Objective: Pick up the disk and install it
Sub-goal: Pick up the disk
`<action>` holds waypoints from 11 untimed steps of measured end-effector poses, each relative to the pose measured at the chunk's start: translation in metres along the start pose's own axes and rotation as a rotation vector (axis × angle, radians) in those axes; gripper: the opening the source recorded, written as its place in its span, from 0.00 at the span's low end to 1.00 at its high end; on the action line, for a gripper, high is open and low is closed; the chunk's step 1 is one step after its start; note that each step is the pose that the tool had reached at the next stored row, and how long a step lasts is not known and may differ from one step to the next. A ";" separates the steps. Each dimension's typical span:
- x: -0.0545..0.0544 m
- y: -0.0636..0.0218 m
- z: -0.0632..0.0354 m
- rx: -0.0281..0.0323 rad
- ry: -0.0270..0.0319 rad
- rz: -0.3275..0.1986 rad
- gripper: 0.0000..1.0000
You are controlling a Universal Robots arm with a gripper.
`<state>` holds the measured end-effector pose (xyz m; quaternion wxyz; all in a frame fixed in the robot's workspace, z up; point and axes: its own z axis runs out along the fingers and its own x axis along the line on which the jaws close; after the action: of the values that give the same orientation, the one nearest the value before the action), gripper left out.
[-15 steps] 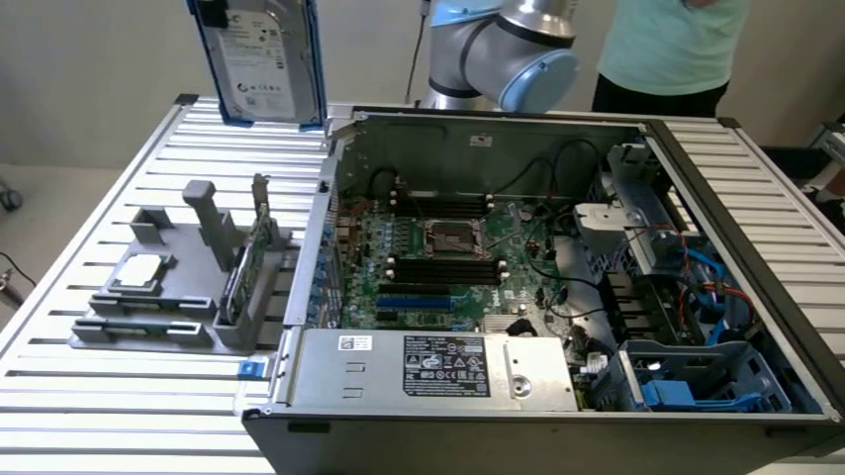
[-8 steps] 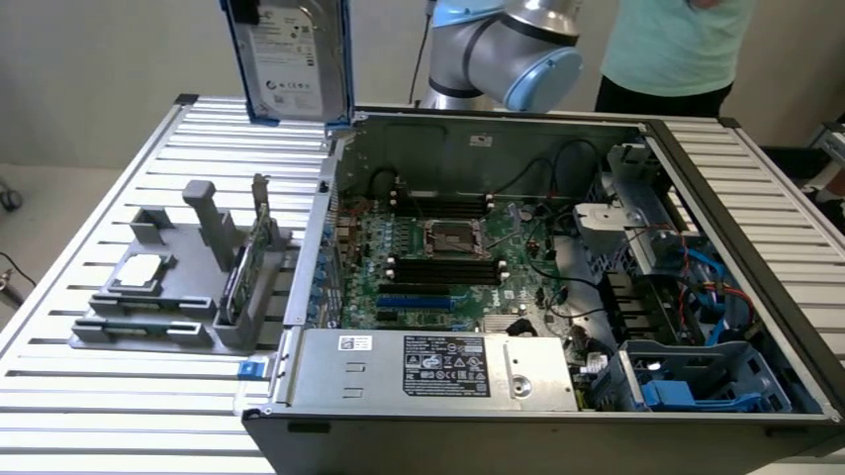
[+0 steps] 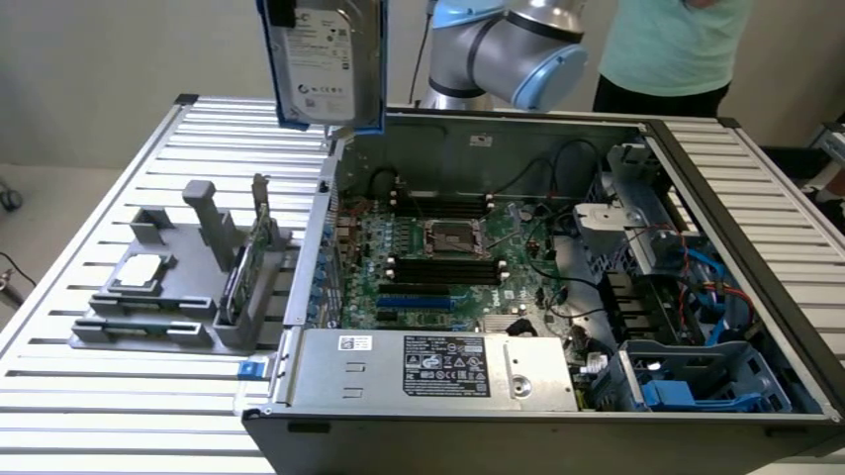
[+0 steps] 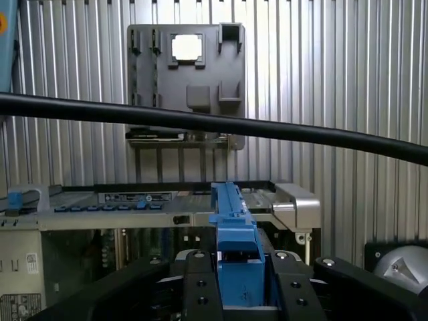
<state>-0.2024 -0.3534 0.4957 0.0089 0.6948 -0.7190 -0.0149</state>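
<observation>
The disk (image 3: pixel 321 59), a silver-grey hard drive with a white label and a blue bracket along its edge, hangs upright high above the far left corner of the open computer case (image 3: pixel 528 287). In the wrist view my gripper (image 4: pixel 237 271) is shut on the disk's blue bracket (image 4: pixel 233 227), with a black finger (image 4: pixel 200 284) pressed on each side. The bracket points out over the case's edge, toward the grey holder beyond.
A grey parts holder (image 3: pixel 165 287) on the slatted table (image 3: pixel 79 396) carries a square silver processor chip (image 3: pixel 141 269) and an upright green card (image 3: pixel 244 267). A blue drive cage (image 3: pixel 700 381) sits in the case's near right corner. A person (image 3: pixel 674 45) stands behind. A black cable (image 4: pixel 214 124) crosses the wrist view.
</observation>
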 end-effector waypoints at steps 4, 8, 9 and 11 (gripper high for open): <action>0.006 -0.0187 -0.0010 -0.0044 0.0002 0.000 0.33; 0.014 -0.0337 -0.0016 -0.0050 0.0003 0.000 0.33; 0.017 -0.0369 -0.0018 -0.0050 0.0004 0.000 0.33; 0.022 -0.0425 -0.0019 -0.0049 0.0003 0.000 0.33</action>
<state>-0.1606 -0.3769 0.4960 0.0107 0.6948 -0.7189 -0.0166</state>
